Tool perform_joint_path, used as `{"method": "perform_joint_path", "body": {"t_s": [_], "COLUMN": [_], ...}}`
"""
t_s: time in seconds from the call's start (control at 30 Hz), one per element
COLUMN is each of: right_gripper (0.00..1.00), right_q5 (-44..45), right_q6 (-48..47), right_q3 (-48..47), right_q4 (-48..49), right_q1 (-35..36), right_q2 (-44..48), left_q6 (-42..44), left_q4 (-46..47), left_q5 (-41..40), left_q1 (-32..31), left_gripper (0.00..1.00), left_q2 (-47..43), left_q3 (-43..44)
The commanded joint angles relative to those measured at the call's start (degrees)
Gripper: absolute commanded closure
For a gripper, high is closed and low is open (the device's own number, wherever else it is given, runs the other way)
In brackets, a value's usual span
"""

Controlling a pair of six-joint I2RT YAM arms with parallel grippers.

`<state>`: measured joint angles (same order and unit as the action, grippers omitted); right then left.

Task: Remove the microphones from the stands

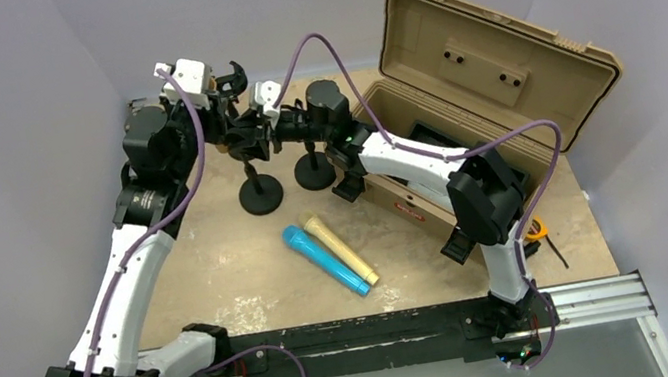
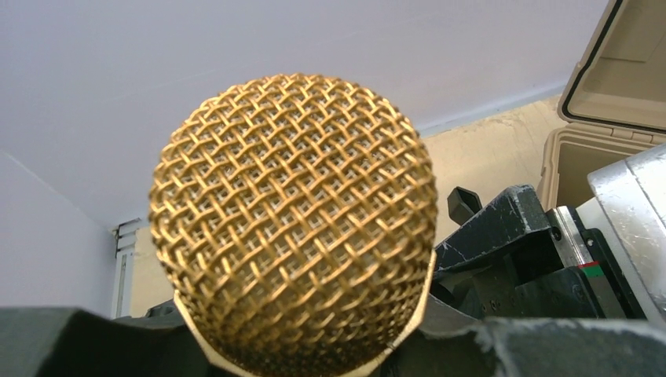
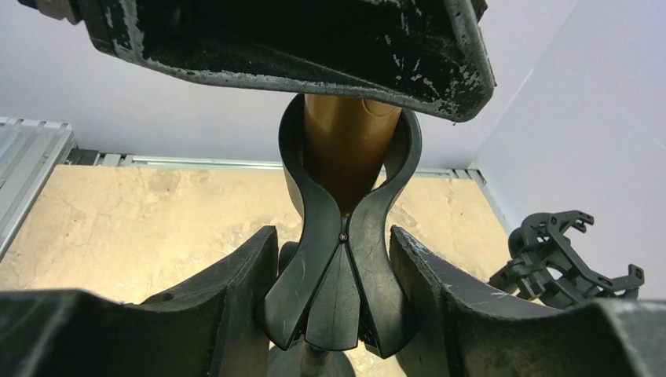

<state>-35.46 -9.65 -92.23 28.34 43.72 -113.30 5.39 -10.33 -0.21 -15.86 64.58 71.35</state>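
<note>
A gold microphone with a mesh head [image 2: 290, 228] sits in the black clip [image 3: 345, 259] of a small stand with a round base [image 1: 260, 196]. Its gold body [image 3: 345, 141] shows inside the clip in the right wrist view. My left gripper [image 1: 234, 123] is shut on the microphone just below the head, its dark fingers [image 2: 550, 345] at the bottom of the left wrist view. My right gripper [image 1: 273, 135] reaches in from the right and its fingers [image 3: 236, 298] close on the clip's lower levers, one on each side. The microphone is still seated in the clip.
A second black stand [image 1: 314, 171] is right of the first. An empty black clip [image 3: 565, 251] is beyond. A blue microphone [image 1: 323, 261] and a cream one [image 1: 341, 248] lie mid-table. An open tan toolbox [image 1: 494, 72] is at the right, an orange tool [image 1: 534, 230] near it.
</note>
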Motion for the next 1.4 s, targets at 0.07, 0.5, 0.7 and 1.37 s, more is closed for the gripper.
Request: {"method": "perform_joint_path", "body": {"t_s": [0.07, 0.5, 0.7, 1.37], "right_gripper": [1.0, 1.0, 1.0, 0.68], "right_q5": [7.1, 10.1, 10.3, 13.4], "right_q6": [-2.7, -1.2, -0.4, -0.1], "right_q3": [1.1, -2.8, -3.0, -3.0], "right_q4": [3.6, 2.2, 3.0, -0.8], "right_q1": [-2.0, -1.6, -1.6, -1.6], "right_q2": [0.2, -1.5, -2.2, -1.4], "left_q6": [-0.9, 1.9, 3.6, 4.3], "left_q4": [3.4, -5.2, -9.2, 2.3], "left_q5": [-13.2, 7.1, 6.6, 0.6], "left_q1": [2.8, -4.6, -9.1, -7.0], "left_gripper": [1.0, 1.0, 1.0, 1.0], "left_q2": [-5.4, -1.6, -1.6, -2.9], "left_q3": [-1.7, 11.5, 17.6, -1.7]}}
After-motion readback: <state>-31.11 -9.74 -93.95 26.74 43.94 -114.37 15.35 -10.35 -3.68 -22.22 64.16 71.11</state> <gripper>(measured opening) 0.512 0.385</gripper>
